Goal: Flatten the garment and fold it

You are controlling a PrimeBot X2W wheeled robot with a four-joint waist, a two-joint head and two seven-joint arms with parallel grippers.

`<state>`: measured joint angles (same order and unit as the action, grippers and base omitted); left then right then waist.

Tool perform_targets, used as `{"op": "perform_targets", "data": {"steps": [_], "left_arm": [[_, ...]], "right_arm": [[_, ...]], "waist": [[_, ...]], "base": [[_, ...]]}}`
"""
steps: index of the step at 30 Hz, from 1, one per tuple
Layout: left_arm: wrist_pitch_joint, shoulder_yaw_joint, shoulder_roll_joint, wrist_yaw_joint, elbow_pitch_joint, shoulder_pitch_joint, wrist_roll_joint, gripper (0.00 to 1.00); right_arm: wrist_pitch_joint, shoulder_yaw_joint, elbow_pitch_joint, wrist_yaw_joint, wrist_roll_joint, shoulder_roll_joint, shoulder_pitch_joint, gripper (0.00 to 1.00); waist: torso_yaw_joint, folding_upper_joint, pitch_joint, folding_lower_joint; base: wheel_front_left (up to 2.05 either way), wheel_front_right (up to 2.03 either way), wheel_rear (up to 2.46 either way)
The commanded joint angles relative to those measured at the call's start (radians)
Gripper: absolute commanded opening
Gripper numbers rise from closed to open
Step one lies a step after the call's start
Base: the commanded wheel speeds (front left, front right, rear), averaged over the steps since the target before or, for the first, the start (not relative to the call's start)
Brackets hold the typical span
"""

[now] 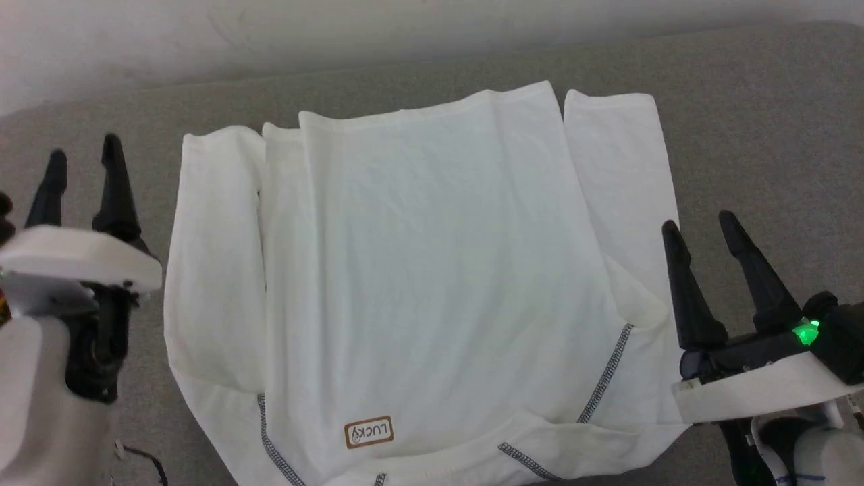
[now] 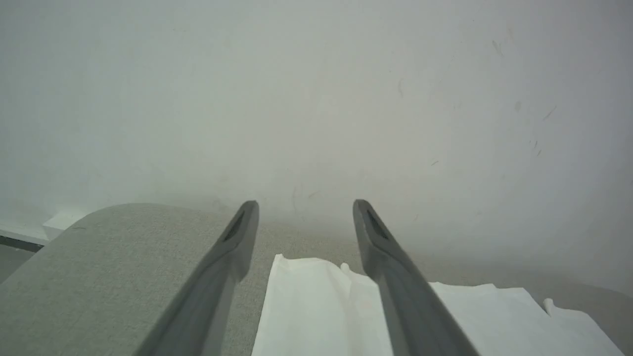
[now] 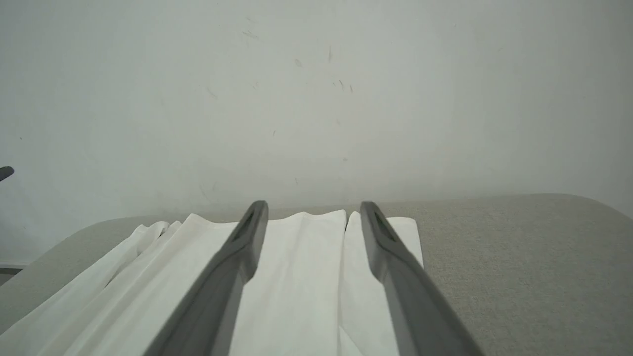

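The garment (image 1: 432, 256) is white with dark grey zigzag stitching (image 1: 606, 374), on grey fabric (image 1: 742, 135).

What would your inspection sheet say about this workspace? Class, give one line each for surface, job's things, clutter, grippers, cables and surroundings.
Surface: grey fabric pad.
Job's things: white garment spread flat, sleeves along its sides, brown label near the robot's end.
Clutter: nothing seen.
Grippers: left gripper and right gripper, jaws open, holding nothing, one at each side of the garment.
Cables: thin dark cable by the left arm.
Surroundings: pale wall behind.
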<state>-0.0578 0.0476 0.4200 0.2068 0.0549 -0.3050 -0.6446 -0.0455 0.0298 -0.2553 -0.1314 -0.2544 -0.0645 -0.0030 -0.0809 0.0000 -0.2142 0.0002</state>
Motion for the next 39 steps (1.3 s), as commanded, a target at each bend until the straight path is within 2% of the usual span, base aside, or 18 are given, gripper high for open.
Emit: {"op": "perform_targets", "data": {"steps": [1,6,9,13,17,21,28,29,30,31,35,39], "left_arm": [[0.020,-0.002,0.011,-0.025,0.039,-0.077,-0.022,1.00],[0.140,0.032,0.075,-0.095,0.203,-0.317,-0.041,1.00],[0.261,0.045,0.104,-0.124,0.308,-0.432,-0.078,1.00],[0.441,0.086,0.177,-0.153,0.425,-0.535,-0.080,1.00],[0.600,0.119,0.234,-0.160,0.507,-0.584,-0.081,1.00],[0.700,0.123,0.267,-0.150,0.552,-0.600,-0.096,1.00],[0.853,0.154,0.282,-0.149,0.567,-0.562,-0.123,1.00],[0.888,0.162,0.279,-0.151,0.566,-0.551,-0.132,0.85],[0.922,0.167,0.277,-0.151,0.565,-0.542,-0.143,0.38],[0.943,0.170,0.277,-0.148,0.560,-0.532,-0.148,0.00],[0.984,0.175,0.275,-0.134,0.524,-0.495,-0.164,0.00],[0.920,0.185,0.291,-0.144,0.488,-0.486,-0.128,0.00]], "right_arm": [[-0.007,0.002,0.000,0.001,-0.002,0.002,-0.032,1.00],[-0.020,0.019,0.008,0.001,-0.006,0.004,-0.082,1.00],[-0.031,0.039,0.014,0.001,-0.009,0.006,-0.105,1.00],[-0.049,0.065,0.029,0.001,-0.023,0.009,-0.133,1.00],[-0.071,0.086,0.046,0.001,-0.039,0.012,-0.150,1.00],[-0.088,0.105,0.062,0.001,-0.063,0.013,-0.158,1.00],[-0.116,0.137,0.092,0.001,-0.092,0.014,-0.170,1.00],[-0.119,0.138,0.097,0.001,-0.094,0.014,-0.172,1.00],[-0.121,0.139,0.101,0.001,-0.095,0.014,-0.173,1.00],[-0.123,0.141,0.106,0.001,-0.096,0.014,-0.175,1.00],[-0.125,0.138,0.118,0.001,-0.095,0.014,-0.181,1.00],[-0.124,0.130,0.132,0.001,-0.092,0.014,-0.179,1.00]], "waist": [[-0.045,0.0000,-0.091,-0.0002],[-0.079,0.0000,-0.172,-0.0002],[-0.108,0.0000,-0.214,-0.0002],[-0.152,0.0000,-0.264,-0.0002],[-0.188,0.0000,-0.303,-0.0002],[-0.216,0.0000,-0.331,-0.0002],[-0.239,0.0000,-0.362,-0.0002],[-0.240,0.0000,-0.363,-0.0002],[-0.241,0.0000,-0.363,-0.0002],[-0.243,0.0000,-0.361,-0.0002],[-0.242,0.0000,-0.345,-0.0002],[-0.230,0.0000,-0.311,-0.0002]], "base": [[0.00,0.00,0.00],[0.00,0.00,0.00],[0.00,0.00,0.00],[0.00,0.00,0.00],[0.00,0.00,0.00],[0.00,0.00,0.00],[0.00,0.00,0.00],[0.00,0.00,0.00],[0.00,0.00,0.00],[0.00,0.00,0.00],[0.00,0.00,0.00],[0.00,0.00,0.00]]}}
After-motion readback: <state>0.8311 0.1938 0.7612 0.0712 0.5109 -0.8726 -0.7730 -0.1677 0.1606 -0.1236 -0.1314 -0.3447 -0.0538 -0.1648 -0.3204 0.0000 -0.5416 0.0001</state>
